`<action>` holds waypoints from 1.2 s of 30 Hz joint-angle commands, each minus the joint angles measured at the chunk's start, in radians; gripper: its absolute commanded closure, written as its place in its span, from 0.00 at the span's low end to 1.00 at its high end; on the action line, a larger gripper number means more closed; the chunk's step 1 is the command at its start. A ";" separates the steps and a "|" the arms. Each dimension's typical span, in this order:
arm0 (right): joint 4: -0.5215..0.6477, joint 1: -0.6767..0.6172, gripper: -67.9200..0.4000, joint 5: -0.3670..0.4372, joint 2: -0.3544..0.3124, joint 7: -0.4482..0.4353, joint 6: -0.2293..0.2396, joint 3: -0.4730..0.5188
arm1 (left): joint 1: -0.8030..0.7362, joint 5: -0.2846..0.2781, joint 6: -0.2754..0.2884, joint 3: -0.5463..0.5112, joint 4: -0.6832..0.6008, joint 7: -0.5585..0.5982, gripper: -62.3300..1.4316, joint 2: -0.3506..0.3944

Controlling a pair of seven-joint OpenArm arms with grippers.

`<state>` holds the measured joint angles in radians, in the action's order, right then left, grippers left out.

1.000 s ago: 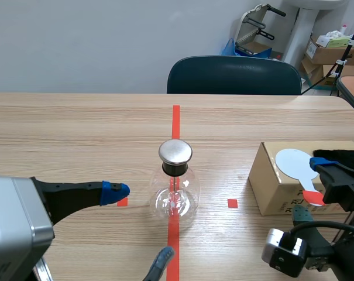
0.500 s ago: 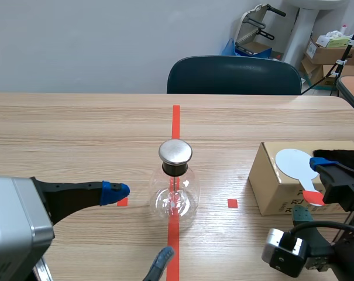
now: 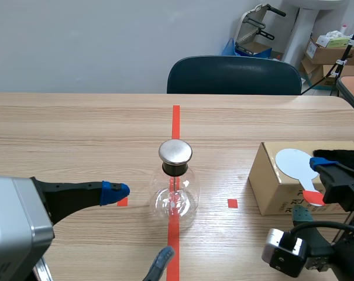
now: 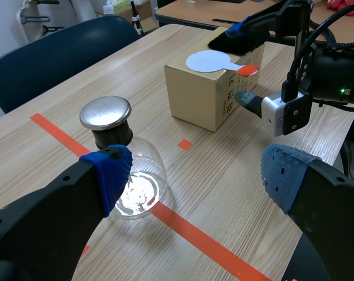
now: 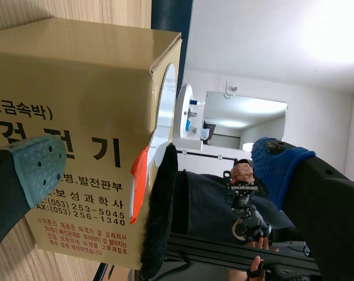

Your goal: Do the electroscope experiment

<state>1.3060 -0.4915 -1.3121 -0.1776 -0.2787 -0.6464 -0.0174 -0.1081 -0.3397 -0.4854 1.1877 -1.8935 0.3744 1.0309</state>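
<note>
The electroscope [image 3: 175,187], a round glass flask with a metal disc cap, stands on the table's centre tape line. My left gripper [image 3: 138,225] is open beside it, and in the left wrist view the flask [image 4: 115,158] sits just ahead of the left finger [image 4: 109,175]. A cardboard box [image 3: 276,187] at the right carries a white paddle disc [image 3: 292,162] with an orange-red handle and a strip of black fur [image 3: 340,156]. My right gripper [image 3: 314,190] is open, one finger at the box's side and one over the fur [image 5: 162,211]. Nothing is held.
A dark blue chair [image 3: 234,75] stands behind the table's far edge. Boxes and equipment [image 3: 326,50] fill the back right corner. Bare wood lies between the flask and the box, with a small tape square [image 3: 232,203] on it.
</note>
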 commanded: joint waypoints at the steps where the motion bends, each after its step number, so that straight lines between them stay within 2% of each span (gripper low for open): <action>1: 0.007 0.009 0.00 0.010 -0.013 0.006 -0.010 -0.002 | -0.005 0.008 0.003 -0.001 -0.023 0.017 0.23 -0.003; 24: 0.007 0.008 0.00 0.010 -0.010 0.002 -0.010 -0.003 | -0.007 0.004 0.003 -0.013 -0.023 0.008 0.23 -0.003; 31: 0.008 -0.024 0.00 0.011 -0.010 -0.008 -0.012 -0.012 | -0.029 0.002 0.002 -0.102 -0.024 -0.075 0.23 -0.003; 36: 0.008 -0.024 0.00 0.042 -0.010 -0.008 -0.019 -0.012 | -0.090 -0.037 0.002 -0.228 -0.024 -0.116 0.23 -0.025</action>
<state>1.3060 -0.5247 -1.2797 -0.1776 -0.2878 -0.6502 -0.0315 -0.1860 -0.3702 -0.4854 0.9710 -1.8935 0.2466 1.0229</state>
